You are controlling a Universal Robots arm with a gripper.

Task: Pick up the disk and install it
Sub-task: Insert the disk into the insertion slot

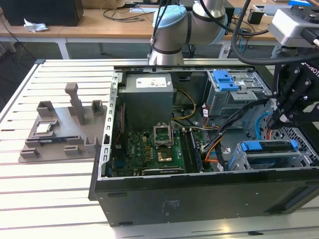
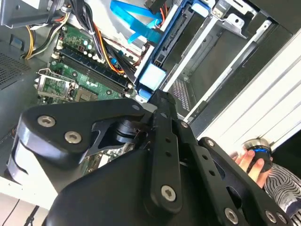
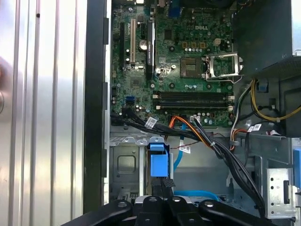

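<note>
The disk (image 1: 269,146) stands on edge in the open bay at the lower right corner of the PC case (image 1: 199,199), and its blue carrier bracket runs along its top. In both wrist views the blue end of the disk (image 3: 158,162) (image 2: 153,75) lies just past my fingertips. My black gripper (image 1: 275,121) hangs right over the disk, with its fingers drawn together to a narrow point and nothing visibly between them. In the wrist views the gripper (image 3: 164,184) (image 2: 159,96) tapers toward the carrier's end; I cannot tell whether it touches.
A grey drive cage (image 1: 224,79) with a blue latch sits behind the bay. Orange and black cables (image 1: 219,144) run beside the disk, near the green motherboard (image 1: 154,149). A grey fixture (image 1: 65,124) stands on the slatted table. A person's hand (image 2: 251,160) holds a round device.
</note>
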